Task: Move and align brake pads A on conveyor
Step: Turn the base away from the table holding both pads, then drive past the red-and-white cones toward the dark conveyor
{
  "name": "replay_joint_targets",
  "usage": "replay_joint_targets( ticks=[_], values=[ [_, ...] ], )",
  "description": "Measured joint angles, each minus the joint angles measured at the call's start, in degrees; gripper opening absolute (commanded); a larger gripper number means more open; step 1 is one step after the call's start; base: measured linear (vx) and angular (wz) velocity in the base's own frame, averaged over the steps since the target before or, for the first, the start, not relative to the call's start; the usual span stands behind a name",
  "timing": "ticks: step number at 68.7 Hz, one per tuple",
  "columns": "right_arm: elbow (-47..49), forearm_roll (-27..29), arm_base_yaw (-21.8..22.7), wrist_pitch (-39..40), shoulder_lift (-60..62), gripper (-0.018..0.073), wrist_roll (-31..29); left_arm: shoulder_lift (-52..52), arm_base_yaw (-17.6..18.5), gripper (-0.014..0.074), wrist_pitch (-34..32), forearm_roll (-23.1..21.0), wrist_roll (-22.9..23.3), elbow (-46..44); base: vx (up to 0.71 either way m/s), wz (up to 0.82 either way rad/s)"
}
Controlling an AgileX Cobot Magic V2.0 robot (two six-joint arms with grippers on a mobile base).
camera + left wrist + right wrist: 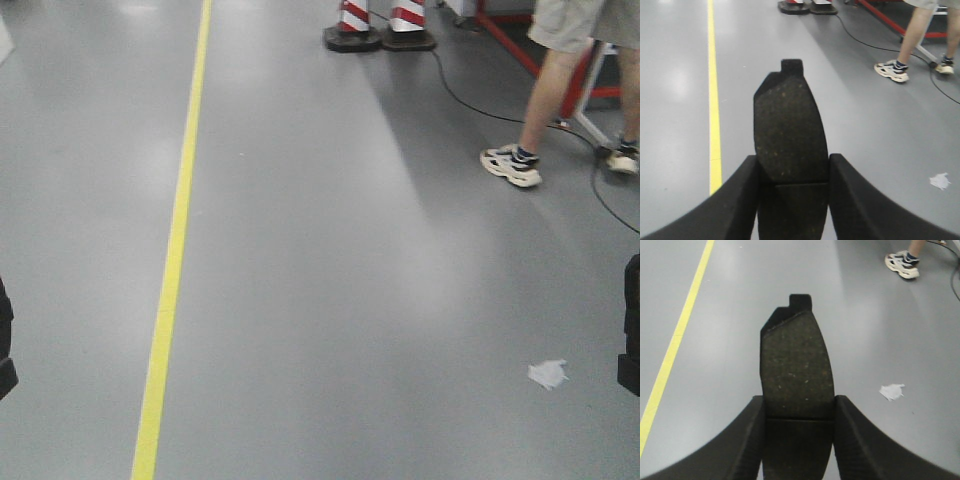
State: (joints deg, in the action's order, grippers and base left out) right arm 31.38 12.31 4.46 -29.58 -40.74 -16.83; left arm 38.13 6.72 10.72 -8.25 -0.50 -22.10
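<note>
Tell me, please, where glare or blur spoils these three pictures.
Exterior front view: pale glare washes the floor at the upper left. Left wrist view: the left claw is blurred near the lens, and its brake pad is dark and slightly soft. Right wrist view: the second brake pad shows sharper grain in the right claw, with little glare.

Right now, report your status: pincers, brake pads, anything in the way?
Left pincer shut on one brake pad. Right pincer shut on second brake pad. Conveyor not in view. Person and cones ahead right.
</note>
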Motion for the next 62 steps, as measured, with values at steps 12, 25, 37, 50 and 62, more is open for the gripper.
replay_joint_targets(
  ticks=[12, 25, 37, 50, 62],
  values=[
    [0.0, 0.0, 0.0, 0.0, 0.0, -0.0006, 0.0, 0.0, 0.0, 0.0104, 0.1, 0.0, 0.0, 0.0, 0.27, 0.30],
    [0.0, 0.0, 0.0, 0.0, 0.0, -0.0006, 0.0, 0.0, 0.0, 0.0104, 0.2, 0.0, 0.0, 0.0, 0.35, 0.19],
    [0.0, 0.0, 0.0, 0.0, 0.0, -0.0006, 0.0, 0.0, 0.0, 0.0104, 0.2, 0.0, 0.0, 0.0, 0.44, 0.08],
    [0.0, 0.0, 0.0, 0.0, 0.0, -0.0006, 0.0, 0.0, 0.0, 0.0104, 0.2, 0.0, 0.0, 0.0, 0.51, 0.02],
    [0.0, 0.0, 0.0, 0.0, 0.0, -0.0006, 0.0, 0.0, 0.0, 0.0104, 0.2, 0.0, 0.0, 0.0, 0.54, 0.01]
  ],
)
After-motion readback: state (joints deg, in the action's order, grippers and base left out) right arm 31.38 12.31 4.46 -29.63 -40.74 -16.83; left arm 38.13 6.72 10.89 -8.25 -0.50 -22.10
